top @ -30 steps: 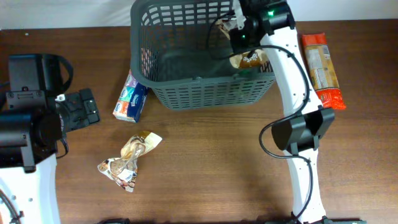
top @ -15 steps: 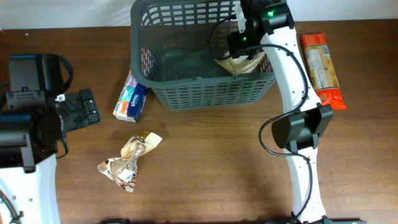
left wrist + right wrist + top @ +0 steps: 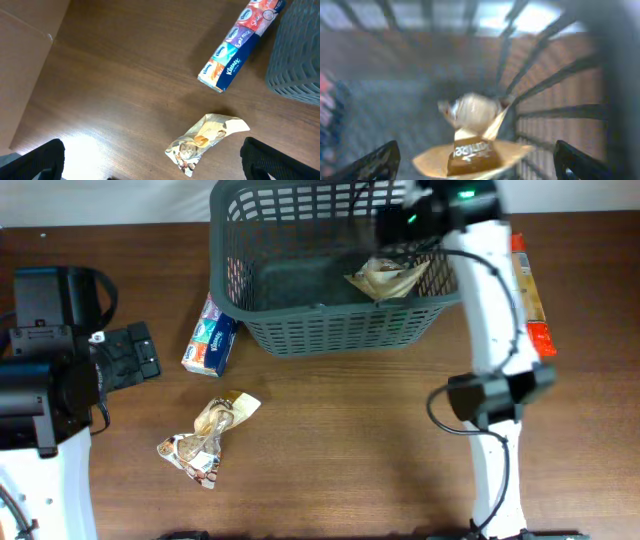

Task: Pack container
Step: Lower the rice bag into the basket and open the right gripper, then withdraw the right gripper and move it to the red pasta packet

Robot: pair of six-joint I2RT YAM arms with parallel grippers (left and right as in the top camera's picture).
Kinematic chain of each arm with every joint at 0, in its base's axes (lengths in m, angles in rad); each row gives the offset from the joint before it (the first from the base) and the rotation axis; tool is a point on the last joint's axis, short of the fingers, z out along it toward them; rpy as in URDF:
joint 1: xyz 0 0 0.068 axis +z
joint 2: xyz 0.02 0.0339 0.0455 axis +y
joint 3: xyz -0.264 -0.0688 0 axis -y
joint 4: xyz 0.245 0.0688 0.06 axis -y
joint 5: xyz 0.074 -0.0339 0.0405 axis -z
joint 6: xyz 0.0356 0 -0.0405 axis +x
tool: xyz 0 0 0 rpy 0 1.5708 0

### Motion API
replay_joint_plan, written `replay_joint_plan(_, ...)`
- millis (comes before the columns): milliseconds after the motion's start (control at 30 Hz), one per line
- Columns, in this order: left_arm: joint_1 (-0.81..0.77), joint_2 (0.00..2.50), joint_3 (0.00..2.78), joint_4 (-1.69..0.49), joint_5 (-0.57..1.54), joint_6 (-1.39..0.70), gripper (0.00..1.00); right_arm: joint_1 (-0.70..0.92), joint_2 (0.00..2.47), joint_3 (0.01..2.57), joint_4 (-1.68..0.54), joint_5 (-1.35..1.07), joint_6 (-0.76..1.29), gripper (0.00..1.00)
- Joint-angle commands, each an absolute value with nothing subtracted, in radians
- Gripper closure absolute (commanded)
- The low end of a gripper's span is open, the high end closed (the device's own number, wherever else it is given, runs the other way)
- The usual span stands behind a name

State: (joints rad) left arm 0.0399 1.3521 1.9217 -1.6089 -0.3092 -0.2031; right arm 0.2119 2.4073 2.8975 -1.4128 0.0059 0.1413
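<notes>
Basket [image 3: 330, 332] sits upright at the far edge of the table [image 3: 340, 440], a bit R of centre, mouth facing up. Its long axis runs L-R along that far edge, short sides facing the table's L and R edges. Dark grey, slotted walls, thick rim.

Inside it, near the R end by the front wall, lies a tan snack pkt [image 3: 385, 278], flat on the basket floor.

R gripper [image 3: 402, 218] hangs over the basket's far R corner, blurred in the overhead. Wrist cam looks down into the basket: R gripper's fingers [image 3: 377, 162] stand far apart at the lower corners of the shot, gripper [image 3: 475, 152] gaping with nothing pinched. Tan pkt [image 3: 470, 145] lies loose below, lattice wall [image 3: 555, 95] just beside it.

L gripper [image 3: 135, 355] is over by the table's L edge, well apart from the basket. Its wrist cam shows the L gripper [image 3: 152, 147] spread wide over bare wood, holding nothing.

On the table, just off the basket's L front corner: a tissue pack [image 3: 209, 338], angled, one end near the basket wall [image 3: 300, 60]; same pack [image 3: 240, 47] reads Kleenex.

Nearer the front edge, L of centre: a crumpled snack pkt [image 3: 210, 438], seen again [image 3: 205, 142] between the L fingers' view but lying free.

Orange pkt [image 3: 533, 295] lies near the R edge, long axis front-to-back, partly hidden behind the R arm.
</notes>
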Motion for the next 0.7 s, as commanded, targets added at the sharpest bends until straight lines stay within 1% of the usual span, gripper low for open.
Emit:
replay_joint_plan(0, 0.044, 1.356, 1.925, -1.61, -0.302, -0.213, 0.01, 0.111, 2.214, 3.033, -1.411, 0.01, 0.221, 0.07)
replay_joint_plan(100, 0.044, 1.356, 1.925, -1.61, -0.302, -0.213, 0.01, -0.007, 2.101, 3.06, -1.411, -0.012, 0.213, 0.05)
replay_joint_plan(167, 0.044, 1.356, 1.925, -1.61, -0.302, -0.213, 0.01, -0.073, 2.055, 3.06, -1.411, -0.028, 0.165, 0.04)
replay_joint_plan(267, 0.044, 1.356, 1.925, -1.61, -0.302, -0.213, 0.01, -0.163, 2.018, 3.06, -1.431, -0.071, 0.078, 0.0)
replay_joint_plan(333, 0.044, 1.356, 1.925, -1.609, -0.302, -0.213, 0.01, -0.233, 2.016, 3.058, -1.502, -0.158, -0.051, 0.01)
replay_joint_plan(433, 0.044, 1.356, 1.925, -1.61, -0.302, -0.213, 0.01, -0.294, 2.041, 3.021, -1.581, -0.183, -0.108, 0.01)
replay_joint_plan(667, 0.044, 1.356, 1.925, -1.61, -0.302, -0.213, 0.01, -0.348, 2.111, 2.854, -1.598, -0.18, -0.096, 0.01)
